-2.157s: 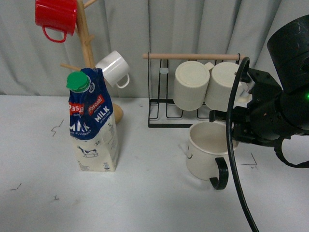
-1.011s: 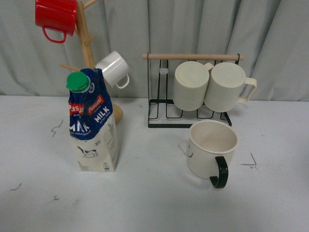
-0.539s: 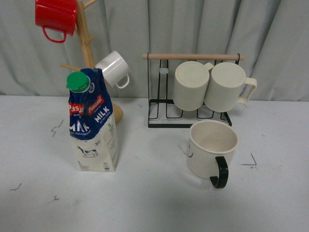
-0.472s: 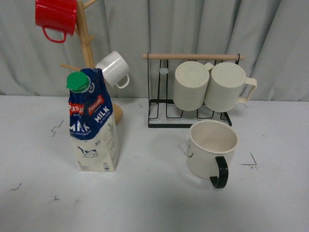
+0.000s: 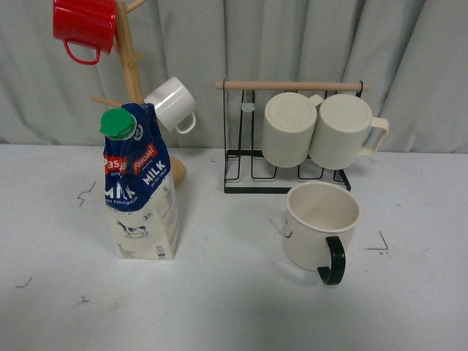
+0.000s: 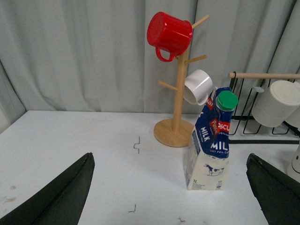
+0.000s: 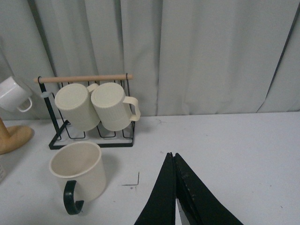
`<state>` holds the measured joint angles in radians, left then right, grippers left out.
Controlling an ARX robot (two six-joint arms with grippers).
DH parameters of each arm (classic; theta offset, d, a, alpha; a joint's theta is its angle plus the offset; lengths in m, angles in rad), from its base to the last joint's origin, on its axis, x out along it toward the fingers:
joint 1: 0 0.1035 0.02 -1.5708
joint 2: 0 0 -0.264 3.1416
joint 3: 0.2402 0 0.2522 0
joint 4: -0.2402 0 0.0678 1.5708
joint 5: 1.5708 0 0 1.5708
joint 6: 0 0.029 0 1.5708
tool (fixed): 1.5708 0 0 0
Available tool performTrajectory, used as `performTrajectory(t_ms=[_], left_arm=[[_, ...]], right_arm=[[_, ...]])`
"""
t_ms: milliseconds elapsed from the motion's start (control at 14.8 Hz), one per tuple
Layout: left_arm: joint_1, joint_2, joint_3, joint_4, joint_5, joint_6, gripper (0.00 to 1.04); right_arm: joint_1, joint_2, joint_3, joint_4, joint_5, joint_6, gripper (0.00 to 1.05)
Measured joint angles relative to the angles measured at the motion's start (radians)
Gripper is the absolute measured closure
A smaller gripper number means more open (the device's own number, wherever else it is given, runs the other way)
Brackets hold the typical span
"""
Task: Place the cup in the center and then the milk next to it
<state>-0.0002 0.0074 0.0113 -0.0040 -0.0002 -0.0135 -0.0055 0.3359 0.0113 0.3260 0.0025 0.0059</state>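
The cup (image 5: 320,235), a large cream mug with a black handle, stands upright on the white table (image 5: 234,307) right of centre, just in front of the black rack. It also shows in the right wrist view (image 7: 77,174). The milk (image 5: 139,186), a blue and cream carton with a green cap, stands upright at the left, in front of the wooden mug tree; it also shows in the left wrist view (image 6: 212,140). My left gripper (image 6: 171,187) is open and empty, well short of the carton. My right gripper (image 7: 172,157) is shut and empty, clear of the cup. Neither arm shows in the front view.
A wooden mug tree (image 5: 131,80) at the back left holds a red mug (image 5: 84,25) and a small white mug (image 5: 172,104). A black wire rack (image 5: 289,175) with a wooden bar carries two ribbed cream mugs (image 5: 314,131). A grey curtain closes the back.
The right arm, which stood over the cup 2.2 s ago, has left the front view. The cup and the milk have not moved since.
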Motion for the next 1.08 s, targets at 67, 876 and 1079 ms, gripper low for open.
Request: performTrajectory(t_ms=[67, 876, 1079], left_arm=[[0.000, 0.000, 0.000, 0.000, 0.000, 0.000, 0.07], [0.000, 0.000, 0.000, 0.000, 0.000, 0.000, 0.07], [0.000, 0.000, 0.000, 0.000, 0.000, 0.000, 0.07]], right_arm=[[0.000, -0.021, 0.000, -0.013, 0.000, 0.000, 1.03], [0.000, -0.332, 0.000, -0.328, -0.002, 0.000, 1.03], [0.000, -0.332, 0.000, -0.330, -0.003, -0.001, 0.87]])
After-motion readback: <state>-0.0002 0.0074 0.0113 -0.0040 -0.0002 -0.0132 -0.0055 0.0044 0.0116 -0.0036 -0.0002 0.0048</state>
